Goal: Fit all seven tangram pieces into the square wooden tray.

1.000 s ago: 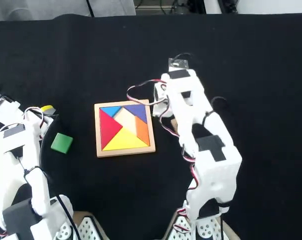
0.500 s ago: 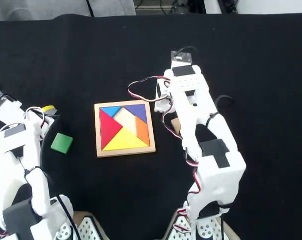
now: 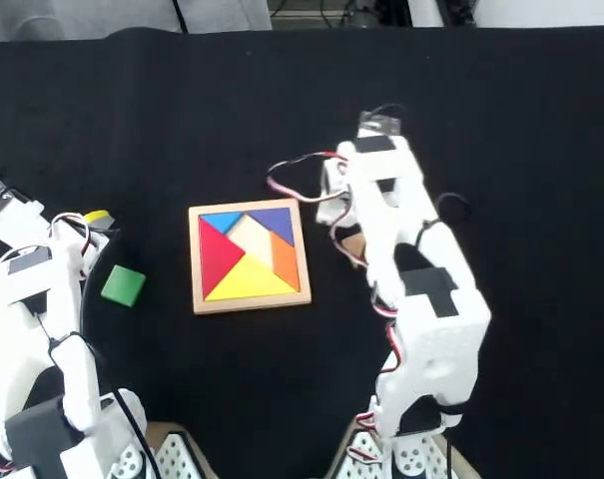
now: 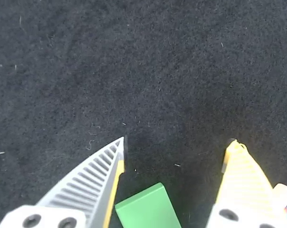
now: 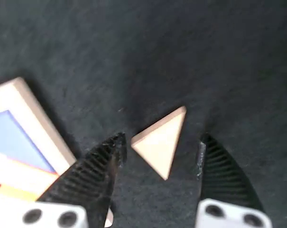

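The right gripper (image 5: 161, 139) is hanging partly open, its fingers straddling a beige triangle (image 5: 157, 142) lying on the table (image 3: 481, 100) just beside the tray (image 3: 250, 304). The left gripper (image 4: 177, 140) is gaping open, a green square (image 4: 145, 209) lying between its fingers.

Black cloth (image 3: 501, 100) underfoot w/ grey strip (image 3: 72, 15) along far edge.

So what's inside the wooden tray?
In the wooden tray lie a red piece, yellow piece, blue piece, purple piece and orange piece, around a pale middle patch. They cover the rest of its floor.
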`<act>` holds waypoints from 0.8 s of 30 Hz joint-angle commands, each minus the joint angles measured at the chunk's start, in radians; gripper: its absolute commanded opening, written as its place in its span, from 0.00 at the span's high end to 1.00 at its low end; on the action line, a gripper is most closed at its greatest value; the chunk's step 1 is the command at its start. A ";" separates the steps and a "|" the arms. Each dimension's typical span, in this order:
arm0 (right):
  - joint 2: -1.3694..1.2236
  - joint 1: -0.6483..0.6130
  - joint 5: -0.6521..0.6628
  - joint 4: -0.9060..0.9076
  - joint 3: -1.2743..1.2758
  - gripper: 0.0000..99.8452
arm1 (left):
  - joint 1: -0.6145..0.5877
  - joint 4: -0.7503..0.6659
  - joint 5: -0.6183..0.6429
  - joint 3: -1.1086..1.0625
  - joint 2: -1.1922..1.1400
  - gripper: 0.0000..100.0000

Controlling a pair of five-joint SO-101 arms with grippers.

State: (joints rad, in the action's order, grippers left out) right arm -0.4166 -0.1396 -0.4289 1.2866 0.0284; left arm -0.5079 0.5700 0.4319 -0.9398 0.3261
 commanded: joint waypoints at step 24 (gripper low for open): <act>-0.045 -0.038 -0.011 0.026 -0.047 0.75 | 0.010 -0.020 -0.008 0.005 0.026 0.67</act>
State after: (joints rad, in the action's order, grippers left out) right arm -0.4672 -0.1672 -0.4289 1.3004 0.0222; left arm -0.5079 0.5700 0.4304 -0.9398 0.3261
